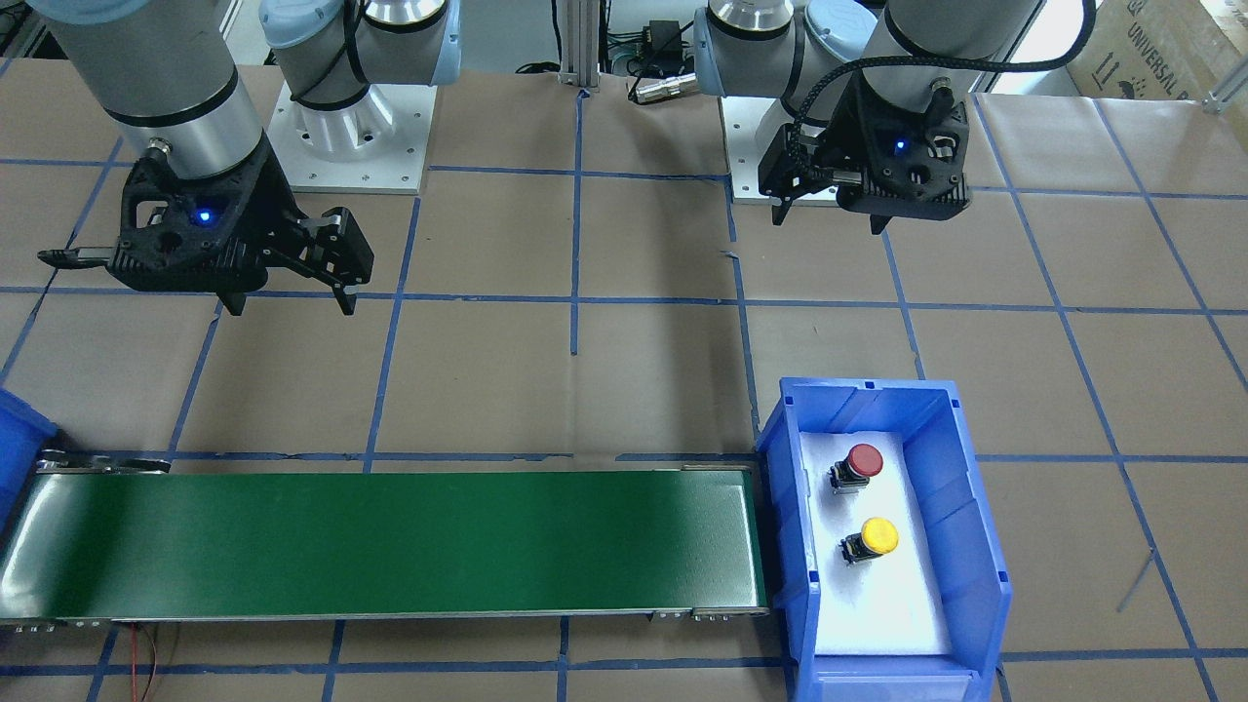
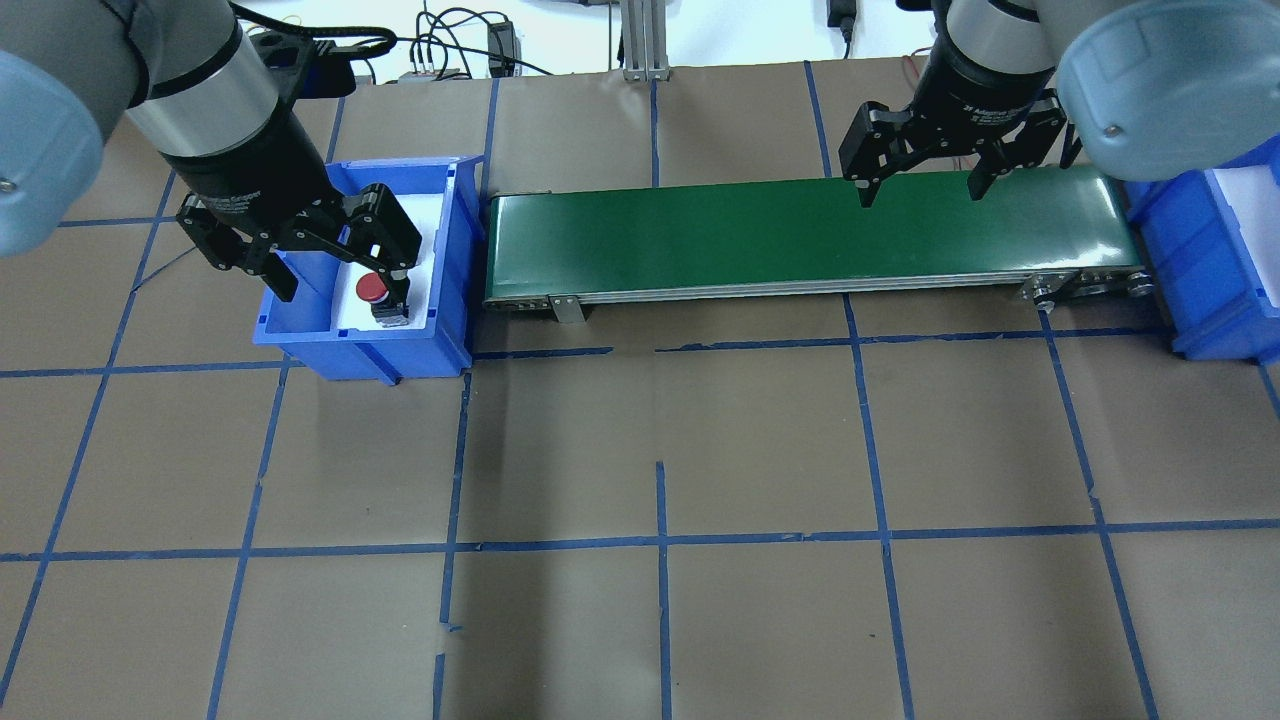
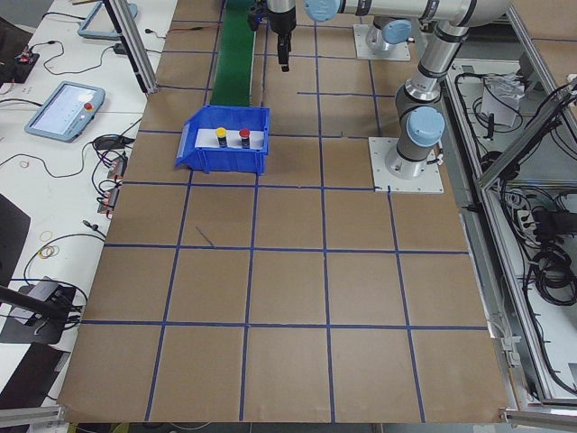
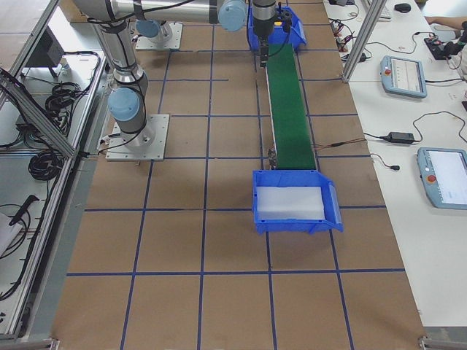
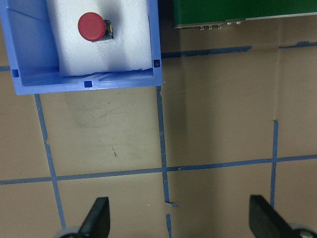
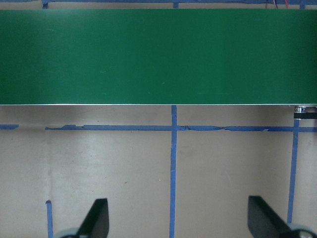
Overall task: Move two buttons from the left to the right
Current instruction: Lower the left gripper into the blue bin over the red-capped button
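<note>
Nothing delivered yet: your red button (image 1: 863,461) and yellow button (image 1: 877,535) both sit in the blue bin (image 1: 960,487), lower right of the front view. The left gripper (image 2: 342,297) hovers just short of it, fingers spread wide. The right gripper (image 2: 922,195) hovers just short of the belt (image 2: 700,235), also spread. Both transfers are left.

The left claw (image 1: 827,222) hangs empty with its fingers spread wide. In front of it, farther from the robot's base, sits a blue bin (image 1: 965,507) lined with a white pad (image 1: 897,604). On the pad rest the red button (image 1: 862,462), the nearer one to this claw, and the yellow button (image 1: 875,536) just beyond it, the two apart. A green belt (image 1: 390,541) runs sideways from the bin, passing in front of the right claw (image 1: 292,307), also spread and empty, to a second blue bin (image 1: 15,439).
</note>
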Available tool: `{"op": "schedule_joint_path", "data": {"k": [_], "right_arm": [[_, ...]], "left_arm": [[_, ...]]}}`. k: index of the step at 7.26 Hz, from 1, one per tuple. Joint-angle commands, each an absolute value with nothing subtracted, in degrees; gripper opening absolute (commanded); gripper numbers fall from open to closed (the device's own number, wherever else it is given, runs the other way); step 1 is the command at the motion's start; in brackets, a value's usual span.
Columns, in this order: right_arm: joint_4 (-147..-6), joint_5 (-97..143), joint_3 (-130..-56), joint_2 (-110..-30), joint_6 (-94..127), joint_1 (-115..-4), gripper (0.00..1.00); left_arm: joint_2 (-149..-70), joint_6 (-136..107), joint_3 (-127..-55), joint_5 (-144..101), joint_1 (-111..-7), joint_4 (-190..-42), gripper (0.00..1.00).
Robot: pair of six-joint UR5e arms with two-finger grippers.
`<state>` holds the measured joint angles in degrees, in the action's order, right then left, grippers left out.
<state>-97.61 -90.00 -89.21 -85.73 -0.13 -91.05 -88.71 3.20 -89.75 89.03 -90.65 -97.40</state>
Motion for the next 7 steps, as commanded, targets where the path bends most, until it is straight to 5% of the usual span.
{"op": "schedule_joint_path", "data": {"k": [1,4,7], "right_arm": [[-97.7,-90.0,-89.3,-85.7,-0.1,-91.1,1.00],[-97.6,-90.1,-89.3,-85.7,-0.1,-91.1,1.00],[-97.6,-90.1,-89.3,-85.7,-0.1,-91.1,1.00]], "left_arm": [[-88.6,3.2,-89.6,88.9,-90.5,-97.3,1.00],[-89.3,6.0,-86.1,89.1,-83.3,-97.5,1.00],[-101.8,9.2,-86.1,88.1,-81.2,-81.5,1.00]]}}
